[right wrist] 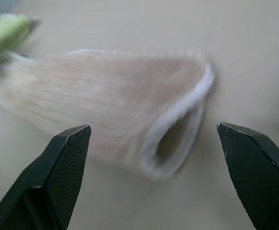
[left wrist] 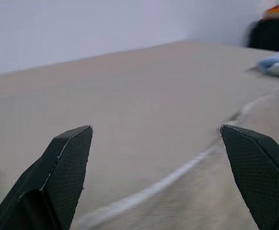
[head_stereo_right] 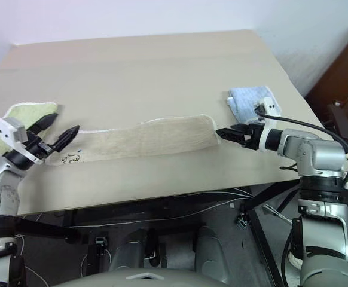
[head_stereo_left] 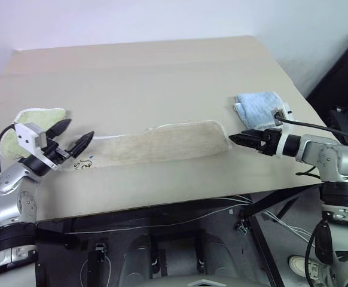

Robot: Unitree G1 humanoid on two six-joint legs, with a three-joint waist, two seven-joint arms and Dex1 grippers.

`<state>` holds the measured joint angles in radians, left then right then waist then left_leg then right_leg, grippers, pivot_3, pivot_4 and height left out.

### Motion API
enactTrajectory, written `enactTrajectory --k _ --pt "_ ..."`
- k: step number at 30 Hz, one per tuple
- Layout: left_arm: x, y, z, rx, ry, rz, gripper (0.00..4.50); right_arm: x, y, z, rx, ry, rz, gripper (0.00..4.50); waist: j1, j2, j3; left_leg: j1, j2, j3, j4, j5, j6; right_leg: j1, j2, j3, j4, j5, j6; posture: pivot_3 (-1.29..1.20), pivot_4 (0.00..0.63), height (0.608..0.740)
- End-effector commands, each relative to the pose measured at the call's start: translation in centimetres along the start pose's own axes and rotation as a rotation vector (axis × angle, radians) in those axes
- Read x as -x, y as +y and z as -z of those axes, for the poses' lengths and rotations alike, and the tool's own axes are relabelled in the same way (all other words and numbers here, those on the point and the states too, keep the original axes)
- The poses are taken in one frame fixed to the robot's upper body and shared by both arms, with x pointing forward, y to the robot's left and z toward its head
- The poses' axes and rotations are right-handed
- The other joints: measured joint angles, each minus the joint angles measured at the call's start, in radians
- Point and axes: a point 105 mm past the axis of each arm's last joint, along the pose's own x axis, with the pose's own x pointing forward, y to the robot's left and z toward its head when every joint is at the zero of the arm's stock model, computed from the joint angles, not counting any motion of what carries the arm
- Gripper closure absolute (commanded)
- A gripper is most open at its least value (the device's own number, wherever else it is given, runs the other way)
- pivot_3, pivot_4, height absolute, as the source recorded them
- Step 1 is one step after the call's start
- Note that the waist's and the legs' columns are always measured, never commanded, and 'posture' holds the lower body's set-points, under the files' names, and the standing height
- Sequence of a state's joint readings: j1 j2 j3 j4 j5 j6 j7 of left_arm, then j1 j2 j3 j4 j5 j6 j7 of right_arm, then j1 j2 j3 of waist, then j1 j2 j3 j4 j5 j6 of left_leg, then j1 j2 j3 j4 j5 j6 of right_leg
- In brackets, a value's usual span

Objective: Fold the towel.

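The towel [head_stereo_left: 156, 145] is laid out as a long narrow band across the near part of the table [head_stereo_left: 162, 72], running from the left gripper [head_stereo_left: 77, 136] to the right gripper [head_stereo_left: 238, 139], and it looks like one lengthwise fold has already been made (the right end stands open like a little mouth, so two layers can be seen there in the right wrist view). So the next fold is probably best done end over end. For that to go well, both layers at an end should be pinched together close to the white edging, and the end should be lifted just enough to clear the cloth before being carried across. It should then be set down with the edges lined up, or a skewed stack will likely be had. The gaping right end could be flattened first, since a single layer might otherwise be caught. Both grippers are spread wide with nothing held between the fingers. The left one is hovering over the towel's left end, pointed roughly level and toward the right, with the green towel [head_stereo_left: 33, 122] just behind it. The right one is moving just off the towel's right end, apart from it, aimed leftward and tipped slightly down at the open fold, with the blue towel [head_stereo_left: 258, 104] just beyond it near the table's right edge.
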<state>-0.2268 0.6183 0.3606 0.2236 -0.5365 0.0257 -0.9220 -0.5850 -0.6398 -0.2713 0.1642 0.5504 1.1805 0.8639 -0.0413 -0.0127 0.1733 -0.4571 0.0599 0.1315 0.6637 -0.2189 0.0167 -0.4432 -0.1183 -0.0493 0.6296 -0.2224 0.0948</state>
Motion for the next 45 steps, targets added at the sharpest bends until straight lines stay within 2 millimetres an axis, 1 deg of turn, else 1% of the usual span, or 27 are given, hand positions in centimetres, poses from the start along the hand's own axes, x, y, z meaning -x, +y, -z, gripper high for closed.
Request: enactTrajectory --k 1,4,6,12,15,17,22,26,30,34,37,38,43,45 --pt "-0.8 -1.6 -1.0 -0.003 -0.011 0.064 0.04 1.2 0.6 -0.4 -0.162 -0.037 -0.011 0.07 0.001 0.000 0.000 0.000 0.000 0.000 0.000 0.000 0.000 0.000 0.000 0.000 0.000 0.000 0.000 0.00 0.150 0.740" --pt "-1.5 -2.4 -1.3 0.012 -0.018 0.091 0.04 1.4 0.6 0.9 -0.292 -0.037 -0.016 0.07 0.001 0.000 0.000 0.000 0.000 0.001 0.000 0.000 0.000 0.000 0.001 0.000 -0.001 0.000 0.000 0.00 0.150 0.740" --pt "-2.0 -3.0 -1.1 0.012 -0.010 0.112 0.04 1.0 0.6 1.9 -0.366 -0.027 -0.014 0.07 0.001 0.000 0.000 0.000 0.000 0.001 0.000 0.000 0.000 0.000 0.001 0.000 -0.001 0.000 0.000 0.00 0.150 0.740" --pt "-2.8 -4.0 -0.7 0.010 -0.004 0.153 0.04 -0.3 0.0 3.3 -0.489 -0.032 0.028 0.07 -0.001 0.000 0.000 0.000 -0.001 0.001 0.000 0.001 0.002 0.001 0.002 0.000 -0.001 0.000 0.000 0.00 0.150 0.740" --pt "-3.1 -4.3 -0.8 0.018 -0.015 0.164 0.04 -1.0 -0.1 3.3 -0.527 -0.054 0.029 0.07 -0.004 0.000 -0.001 0.000 -0.001 0.001 0.000 0.001 0.002 0.001 0.002 0.000 -0.001 0.000 0.000 0.00 0.150 0.740" --pt "-3.3 -4.4 -0.8 0.015 -0.015 0.171 0.04 -1.7 0.0 2.8 -0.555 -0.080 0.022 0.07 -0.005 0.000 -0.001 0.001 -0.001 0.001 0.000 0.001 0.002 0.001 0.002 0.000 -0.001 0.000 0.000 0.00 0.150 0.740" --pt "-3.5 -4.4 -0.7 0.003 -0.010 0.180 0.04 -3.4 1.1 1.9 -0.574 -0.088 -0.016 0.07 -0.005 0.000 0.000 0.001 0.001 0.001 0.000 0.000 0.000 0.001 0.004 0.000 -0.001 0.000 -0.001 0.00 0.150 0.740" --pt "-3.6 -4.5 -0.4 -0.004 -0.004 0.181 0.04 -4.4 1.6 1.6 -0.586 -0.071 -0.029 0.07 -0.002 0.000 0.000 -0.001 0.001 0.001 0.000 0.000 0.000 0.000 0.004 0.000 -0.002 0.000 -0.001 0.00 0.150 0.740" --pt "-3.8 -4.7 -0.3 -0.008 -0.007 0.184 0.04 -4.9 1.5 1.5 -0.588 -0.071 -0.004 0.07 -0.002 0.000 0.000 -0.002 0.001 0.000 0.000 0.000 0.000 0.000 0.003 -0.001 -0.004 0.000 -0.001 0.00 0.150 0.740" --pt "-3.7 -4.7 0.0 -0.027 0.006 0.186 0.04 -4.5 0.8 1.4 -0.595 -0.096 0.022 0.07 -0.003 0.000 -0.001 -0.002 0.001 0.000 0.000 0.000 0.000 0.000 0.003 -0.001 -0.004 0.000 -0.001 0.00 0.150 0.740" --pt "-3.6 -4.5 0.1 -0.036 0.016 0.187 0.00 -4.2 0.1 1.8 -0.612 -0.096 0.060 0.67 -0.002 0.000 0.000 -0.002 0.002 0.000 0.000 0.000 0.000 0.000 0.003 -0.001 -0.004 0.000 -0.001 0.00 0.150 0.740" --pt "-3.7 -4.4 0.1 -0.037 0.016 0.187 0.00 -4.1 -0.1 2.0 -0.619 -0.094 0.068 0.96 -0.001 0.000 0.000 -0.002 0.002 0.000 0.000 0.000 0.000 0.000 0.003 -0.001 -0.004 0.000 -0.001 0.00 0.150 0.740" --pt "-4.2 -4.1 0.0 -0.043 0.006 0.174 0.00 -3.5 -0.3 2.4 -0.620 -0.094 0.079 2.74 -0.001 0.000 0.000 -0.003 0.002 0.000 -0.001 0.000 0.000 -0.001 0.003 -0.002 -0.006 0.000 -0.001 0.00 0.150 0.740" --pt "-4.3 -4.1 0.1 -0.049 0.005 0.166 0.00 -3.1 -0.4 2.5 -0.619 -0.097 0.083 3.38 -0.002 0.001 0.000 -0.003 0.002 0.000 -0.002 0.000 0.000 -0.001 0.003 -0.002 -0.007 0.000 -0.001 0.00 0.150 0.740"
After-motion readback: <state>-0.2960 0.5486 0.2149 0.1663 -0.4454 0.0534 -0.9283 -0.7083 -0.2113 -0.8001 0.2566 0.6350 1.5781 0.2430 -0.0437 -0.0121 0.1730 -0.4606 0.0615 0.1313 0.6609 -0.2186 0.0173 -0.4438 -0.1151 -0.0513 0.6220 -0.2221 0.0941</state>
